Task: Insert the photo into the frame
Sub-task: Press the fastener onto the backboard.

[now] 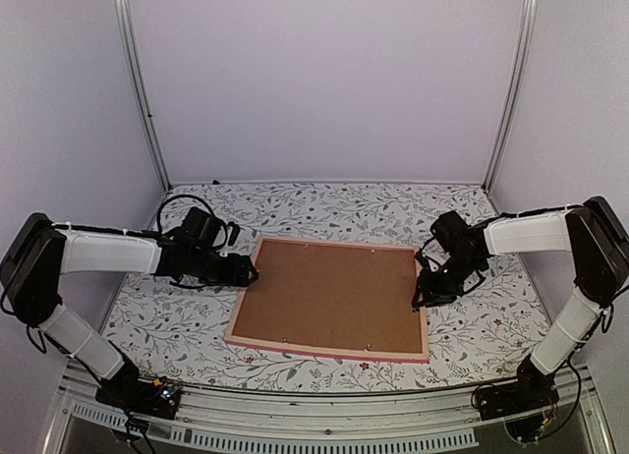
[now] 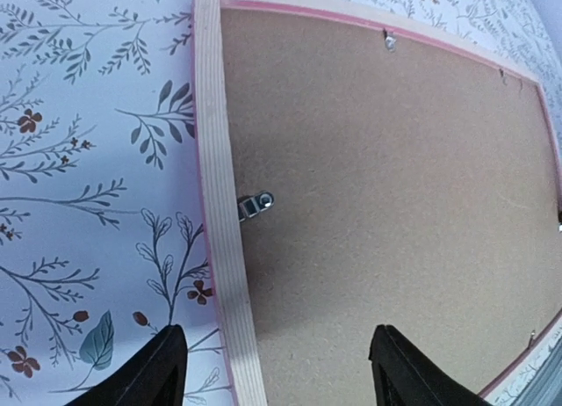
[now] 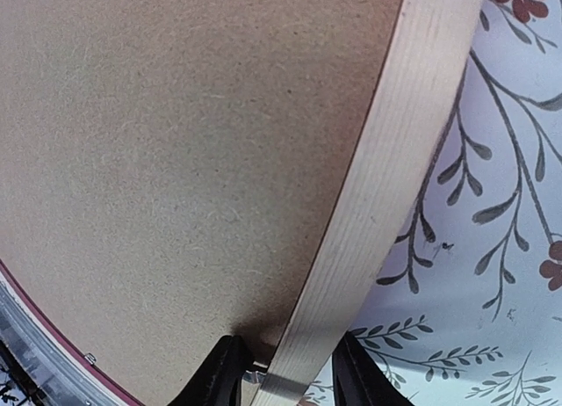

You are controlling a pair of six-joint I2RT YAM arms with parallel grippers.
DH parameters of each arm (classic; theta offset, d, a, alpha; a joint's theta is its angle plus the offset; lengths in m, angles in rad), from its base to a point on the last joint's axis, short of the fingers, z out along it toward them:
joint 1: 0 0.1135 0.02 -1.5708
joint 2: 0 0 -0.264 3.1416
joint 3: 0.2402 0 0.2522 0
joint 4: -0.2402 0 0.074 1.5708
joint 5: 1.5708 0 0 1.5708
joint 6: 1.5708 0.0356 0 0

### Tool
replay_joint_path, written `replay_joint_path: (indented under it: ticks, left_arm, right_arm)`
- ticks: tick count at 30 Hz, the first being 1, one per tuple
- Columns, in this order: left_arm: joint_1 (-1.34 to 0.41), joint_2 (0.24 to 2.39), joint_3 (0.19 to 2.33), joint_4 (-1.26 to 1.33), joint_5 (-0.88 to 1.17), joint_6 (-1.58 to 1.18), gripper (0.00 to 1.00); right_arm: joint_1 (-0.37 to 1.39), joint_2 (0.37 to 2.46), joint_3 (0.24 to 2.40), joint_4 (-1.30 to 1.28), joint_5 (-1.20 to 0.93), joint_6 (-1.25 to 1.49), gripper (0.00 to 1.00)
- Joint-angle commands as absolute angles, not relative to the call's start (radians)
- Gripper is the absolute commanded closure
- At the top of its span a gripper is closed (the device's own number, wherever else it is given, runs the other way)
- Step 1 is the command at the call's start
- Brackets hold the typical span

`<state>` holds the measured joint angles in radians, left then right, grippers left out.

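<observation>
The pink frame [image 1: 329, 348] lies face down on the flowered tablecloth, its plain brown backing board [image 1: 334, 292] filling the opening. The photo is hidden. My left gripper [image 1: 246, 272] is open at the frame's left edge. In the left wrist view [image 2: 277, 371] its fingers straddle the pale wooden rail [image 2: 219, 204] near a small metal clip [image 2: 256, 204]. My right gripper [image 1: 425, 295] is at the frame's right edge. In the right wrist view [image 3: 285, 375] its fingers stand part open on both sides of the rail [image 3: 386, 177], with a small metal tab by the inner finger.
The flowered cloth [image 1: 177, 326] covers the table around the frame. White enclosure walls and metal posts [image 1: 142, 90] stand at the back and sides. More small clips [image 2: 389, 42] sit along the frame's inner edges.
</observation>
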<state>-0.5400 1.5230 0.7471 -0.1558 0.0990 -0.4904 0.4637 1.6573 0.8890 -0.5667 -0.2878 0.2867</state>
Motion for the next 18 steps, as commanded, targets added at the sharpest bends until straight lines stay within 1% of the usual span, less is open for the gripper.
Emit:
replay_joint_path:
  ticks: [1,6,12,15,17,18]
  left_arm:
    - [-0.543,1.435,0.738,-0.153,0.130,-0.463,0.25]
    - [-0.577,1.350,0.718,-0.121,0.186,-0.431,0.25]
    - [-0.700,1.307,0.723,-0.099,0.202,-0.343,0.26]
    - [-0.767,1.330,0.745,-0.081,0.218,-0.302,0.26]
    - [-0.816,1.369,0.776,-0.083,0.222,-0.265,0.26]
    - [-0.844,1.394,0.795,-0.085,0.222,-0.246,0.26]
  right_arm:
    - [0.444,1.710,0.928,-0.577,-0.259,0.255,0.64]
    - [0.420,1.755,0.991,-0.566,-0.257,0.227,0.69]
    - [0.399,1.819,1.095,-0.566,-0.255,0.196,0.72]
    - [0.381,1.865,1.149,-0.569,-0.247,0.178,0.71]
    - [0.368,1.885,1.186,-0.573,-0.239,0.170,0.69]
    - [0.366,1.887,1.200,-0.577,-0.231,0.170,0.66]
